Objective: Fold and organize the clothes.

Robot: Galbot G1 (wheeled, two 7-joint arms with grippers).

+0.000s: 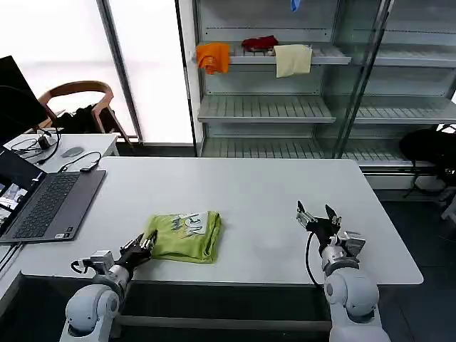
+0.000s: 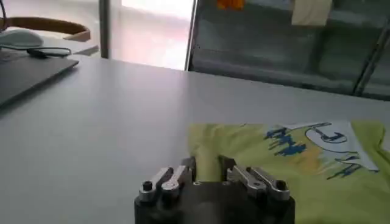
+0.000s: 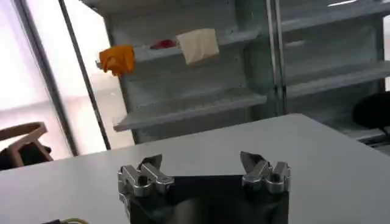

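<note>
The lime T-shirt (image 1: 187, 237) lies folded into a small rectangle near the front edge of the white table (image 1: 249, 189), with a blue print and a white patch on top. My left gripper (image 1: 147, 243) is at its left edge, low on the table. In the left wrist view the left gripper (image 2: 207, 165) is shut on a fold of the T-shirt (image 2: 292, 164), with green cloth filling the narrow gap between the fingers. My right gripper (image 1: 318, 214) hovers over bare table well to the right of the shirt. Its jaws stand wide open with nothing between them (image 3: 201, 164).
An open laptop (image 1: 50, 203) with cables sits at the table's left side. Behind the table stands a shelf unit holding an orange cloth (image 1: 214, 57), a red cloth (image 1: 260, 43) and a cream cloth (image 1: 293, 60). A wooden chair (image 1: 78, 92) is at the back left.
</note>
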